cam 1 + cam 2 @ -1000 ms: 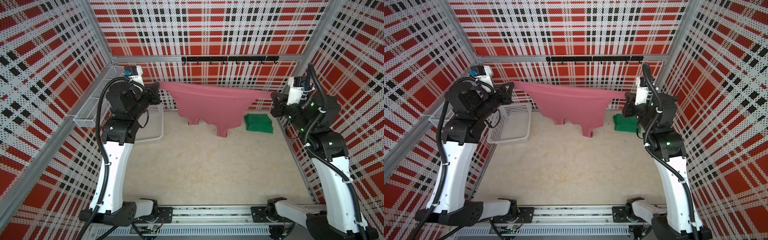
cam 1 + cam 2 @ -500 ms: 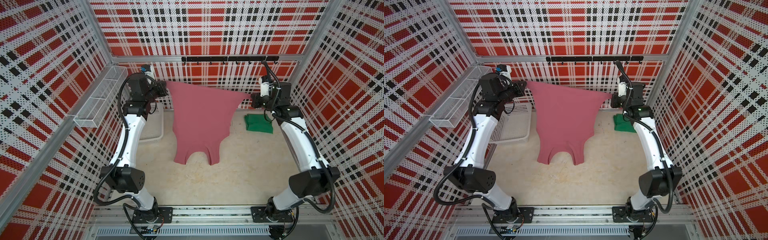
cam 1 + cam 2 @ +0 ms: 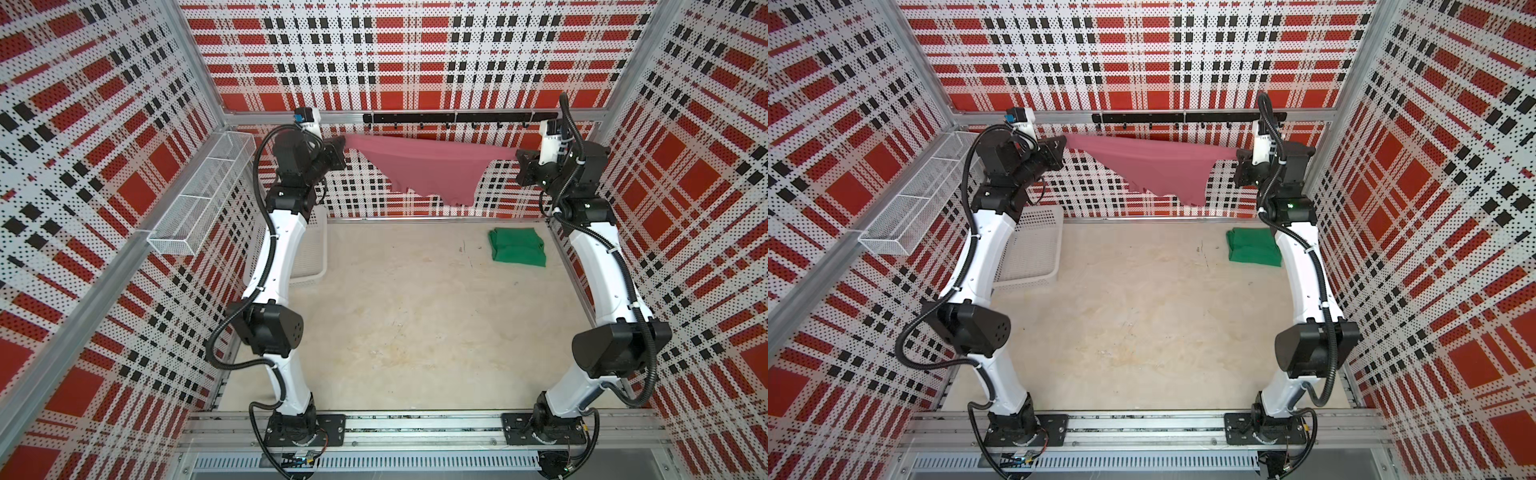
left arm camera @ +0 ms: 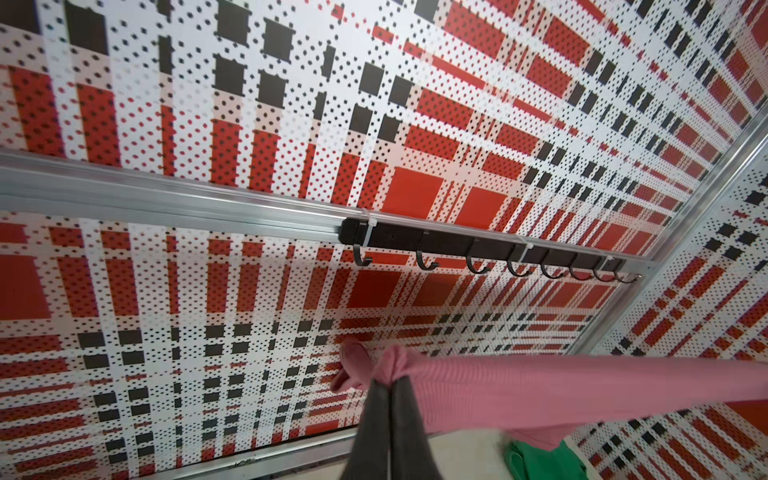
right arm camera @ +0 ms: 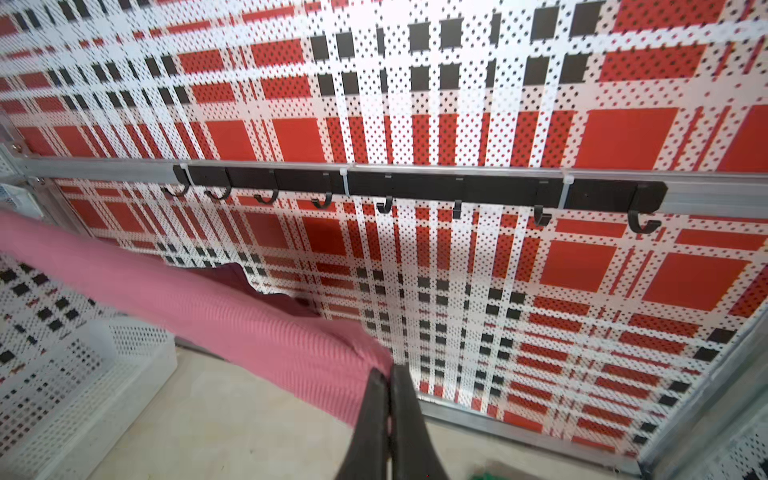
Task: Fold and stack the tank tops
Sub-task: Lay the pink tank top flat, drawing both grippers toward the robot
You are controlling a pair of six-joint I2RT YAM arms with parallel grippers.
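The pink tank top (image 3: 419,166) hangs stretched in the air between the 2 claws, clear of the table (image 3: 415,324). The left claw (image 4: 388,382) is clenched on 1 bunched corner of it. The right claw (image 5: 388,372) is clenched on the opposite corner.

In both top views the cloth sags from each claw to a low point nearer the right claw. Its lower edge is blurred there, and the straps cannot be made out.

The green tank top (image 3: 517,247) lies folded on the table below the right claw. The right wrist view shows only a green sliver at the frame edge.

The white perforated basket (image 3: 313,253) sits on the table below the left claw, largely hidden by the left arm (image 3: 278,253). A hook rail (image 3: 457,118) runs along the back wall above both claws.
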